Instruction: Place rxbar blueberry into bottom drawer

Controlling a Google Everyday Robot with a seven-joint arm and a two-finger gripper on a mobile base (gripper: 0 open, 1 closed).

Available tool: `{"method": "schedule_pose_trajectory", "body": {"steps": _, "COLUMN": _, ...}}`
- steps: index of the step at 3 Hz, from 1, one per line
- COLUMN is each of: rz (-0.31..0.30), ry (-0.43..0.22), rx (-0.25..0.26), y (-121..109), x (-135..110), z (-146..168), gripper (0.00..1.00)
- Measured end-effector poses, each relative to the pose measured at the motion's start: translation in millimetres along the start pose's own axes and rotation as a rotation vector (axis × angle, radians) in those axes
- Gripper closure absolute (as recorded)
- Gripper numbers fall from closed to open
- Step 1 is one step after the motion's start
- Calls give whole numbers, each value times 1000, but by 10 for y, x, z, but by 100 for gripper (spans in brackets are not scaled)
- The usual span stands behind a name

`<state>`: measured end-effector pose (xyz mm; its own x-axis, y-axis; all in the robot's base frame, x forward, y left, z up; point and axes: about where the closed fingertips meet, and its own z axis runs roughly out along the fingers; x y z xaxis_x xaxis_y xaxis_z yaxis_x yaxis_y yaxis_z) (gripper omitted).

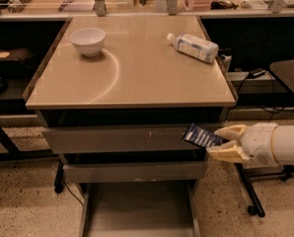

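My gripper (pixel 221 143) comes in from the right, in front of the cabinet at the height of the upper drawer fronts. Its cream fingers (pixel 231 132) are shut on the rxbar blueberry (pixel 201 137), a small dark navy wrapper with pale lettering that sticks out to the left. The bar hangs in the air in front of the right end of the drawer fronts, below the tabletop edge. The bottom drawer (pixel 137 206) is pulled open below, a wide shallow grey tray with low side walls and a bare floor, lower and to the left of the bar.
A white bowl (pixel 88 41) stands at the back left of the tan tabletop (pixel 132 78). A clear plastic bottle with a white label (pixel 194 47) lies at the back right. Two grey drawer fronts (pixel 122 139) are closed above the open drawer. A black stand leg (pixel 250 196) is on the right.
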<state>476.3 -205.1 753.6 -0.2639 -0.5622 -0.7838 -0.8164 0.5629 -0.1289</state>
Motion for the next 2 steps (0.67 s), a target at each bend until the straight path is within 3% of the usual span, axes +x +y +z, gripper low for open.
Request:
{"method": "schedule_pose_trajectory", "body": {"steps": 1, "rz": 5, "ry": 145, "rx": 1, "y": -35, "x": 573, "z": 602, "gripper": 100}}
{"method": "schedule_pose_trajectory", "body": {"steps": 2, "rz": -16, "ry": 229, "rx": -55, "y": 4, "x": 768, "z": 1256, "gripper": 100}}
